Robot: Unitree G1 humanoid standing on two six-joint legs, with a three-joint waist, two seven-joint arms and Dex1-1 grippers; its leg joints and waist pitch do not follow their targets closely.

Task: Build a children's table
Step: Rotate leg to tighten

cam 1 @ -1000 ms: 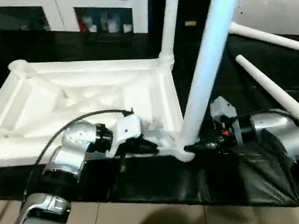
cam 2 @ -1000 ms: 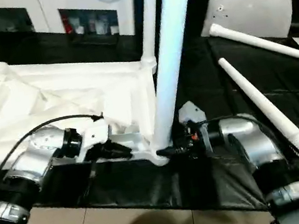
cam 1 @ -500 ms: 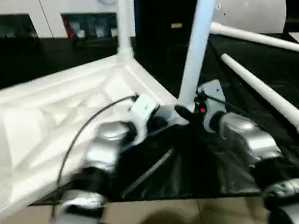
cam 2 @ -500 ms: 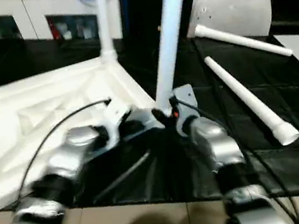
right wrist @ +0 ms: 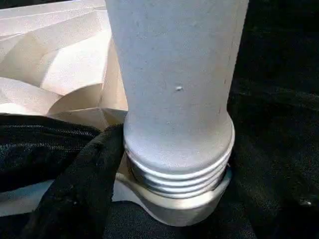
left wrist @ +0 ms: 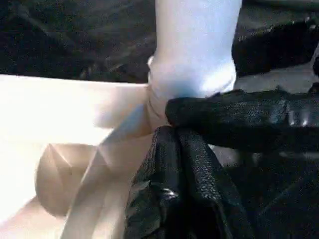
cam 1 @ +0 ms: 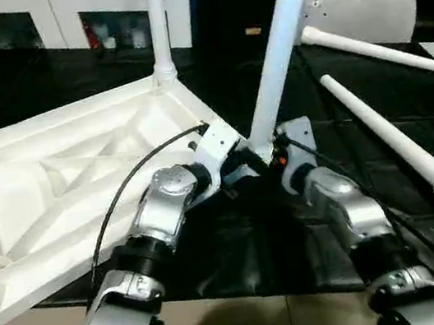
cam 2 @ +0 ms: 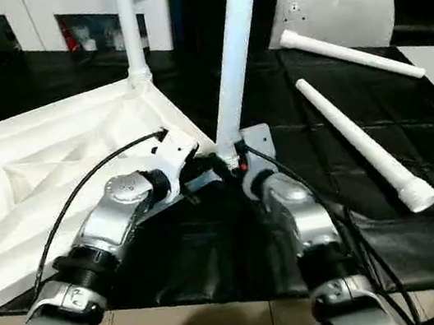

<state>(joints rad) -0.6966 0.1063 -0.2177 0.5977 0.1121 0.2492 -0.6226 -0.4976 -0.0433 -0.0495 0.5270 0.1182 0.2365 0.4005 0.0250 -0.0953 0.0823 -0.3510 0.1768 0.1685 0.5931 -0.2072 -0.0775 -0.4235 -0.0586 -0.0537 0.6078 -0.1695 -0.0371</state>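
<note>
Tabletop (cam 1: 78, 177) lies underside-up on the black-covered bench (cam 1: 37, 84), ribs showing, taking up the left part of the bench, its left end overhanging the near edge. One leg (cam 1: 157, 22) stands upright in the far corner socket. A second leg (cam 1: 280, 43) stands in the near right corner socket, leaning slightly right toward its top; its threads still show above the socket rim in the right wrist view (right wrist: 177, 174).

Both silver forearms reach forward and converge at that near corner. Left gripper (cam 1: 242, 162) comes in from the left, wrist angled inward, its black fingers (left wrist: 174, 169) pressed together and resting against the foot of the leg at the socket. Right gripper (cam 2: 230, 164) comes in from the near right, forearm rising steeply from the near edge; its fingers (right wrist: 75, 189) sit spread on either side of the leg's base, close to it; a firm pinch cannot be told.

Two loose legs (cam 1: 391, 133) (cam 1: 373, 51) lie on the bench's right side. A white pillow-like slab (cam 1: 362, 9) sits at the far right. White cabinet (cam 1: 68, 16) behind the bench.
</note>
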